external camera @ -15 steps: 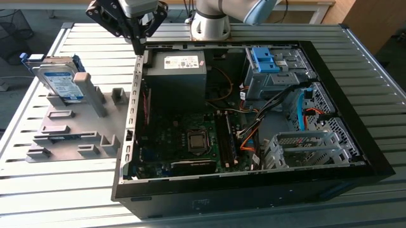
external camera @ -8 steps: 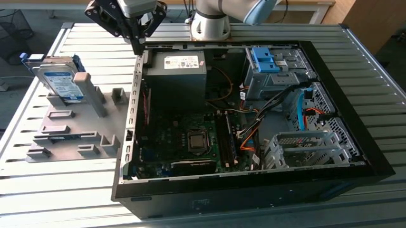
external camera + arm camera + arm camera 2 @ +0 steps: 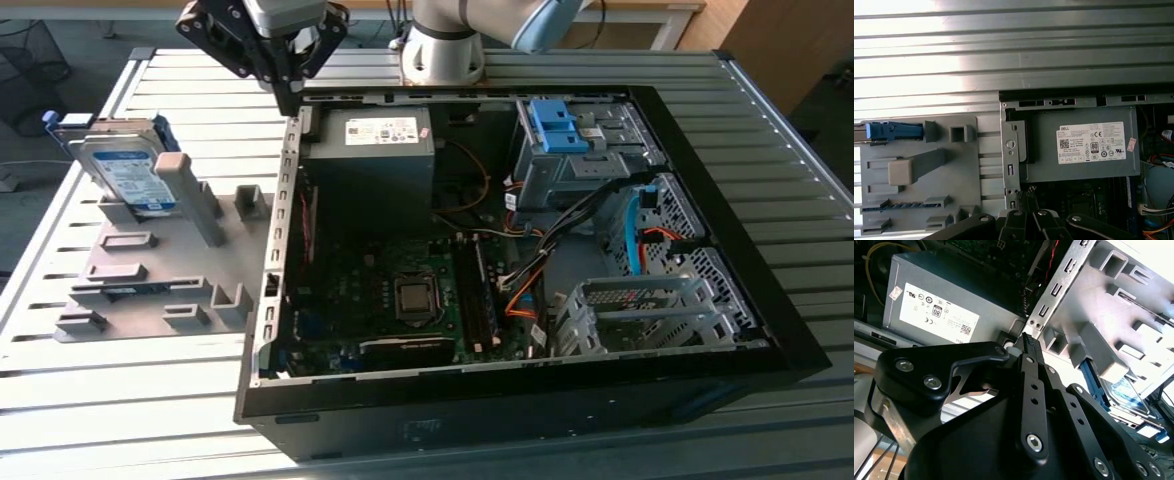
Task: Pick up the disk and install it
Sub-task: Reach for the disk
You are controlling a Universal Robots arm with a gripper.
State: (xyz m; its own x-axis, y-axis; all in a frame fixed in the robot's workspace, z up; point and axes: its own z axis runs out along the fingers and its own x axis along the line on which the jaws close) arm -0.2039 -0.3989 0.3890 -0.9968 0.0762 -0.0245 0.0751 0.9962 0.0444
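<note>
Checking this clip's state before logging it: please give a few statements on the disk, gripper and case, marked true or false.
1. The disk stands in the grey fixture beside the computer case. True.
2. The gripper holds the disk. False: it holds nothing and hangs near the case's edge.
3. The case is open. True.
4. The power supply lies on the fixture. False: it sits inside the case.

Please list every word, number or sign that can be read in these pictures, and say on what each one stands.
White sticker on the power supply: "DELL", "80" and the CE sign; the rest is too small to quote reliably.
Small red-and-white sticker beside it: unreadable.
White-and-blue label on the disk: unreadable.
</note>
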